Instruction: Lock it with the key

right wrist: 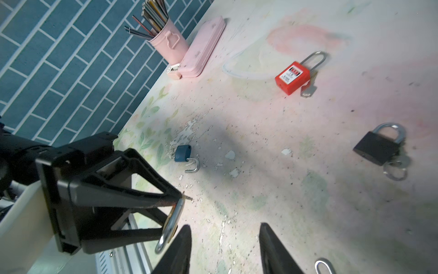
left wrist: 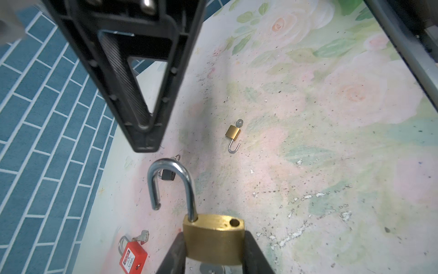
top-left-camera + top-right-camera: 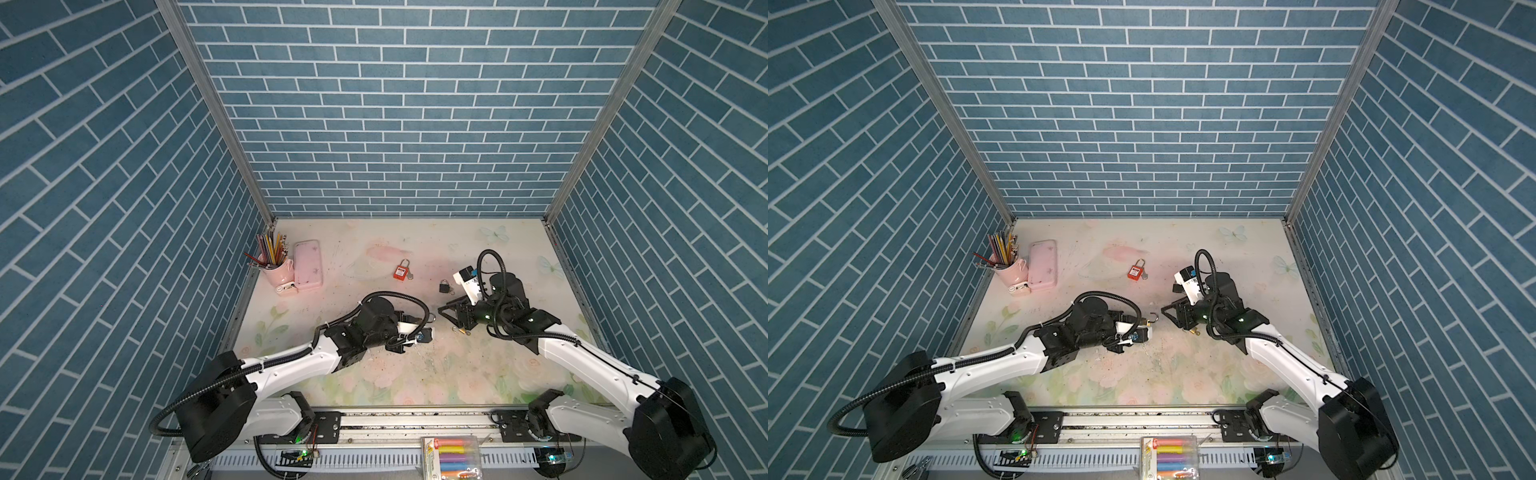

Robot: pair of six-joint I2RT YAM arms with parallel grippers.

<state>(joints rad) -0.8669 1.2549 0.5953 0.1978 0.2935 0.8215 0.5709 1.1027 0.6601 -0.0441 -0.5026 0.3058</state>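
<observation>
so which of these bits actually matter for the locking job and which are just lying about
Job: large brass padlock, shackle open, held in the left fingers; right fingers, open and empty.
Lying about, for now: red padlock, black padlock, small brass padlock, blue padlock, pencil cup, pink case.

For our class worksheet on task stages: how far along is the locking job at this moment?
Done: the left gripper grips the brass padlock by its body. In hand: its shackle stands open, with the open, empty right gripper beside it. Left: press the shackle shut and turn the key, which I cannot see clearly.
</observation>
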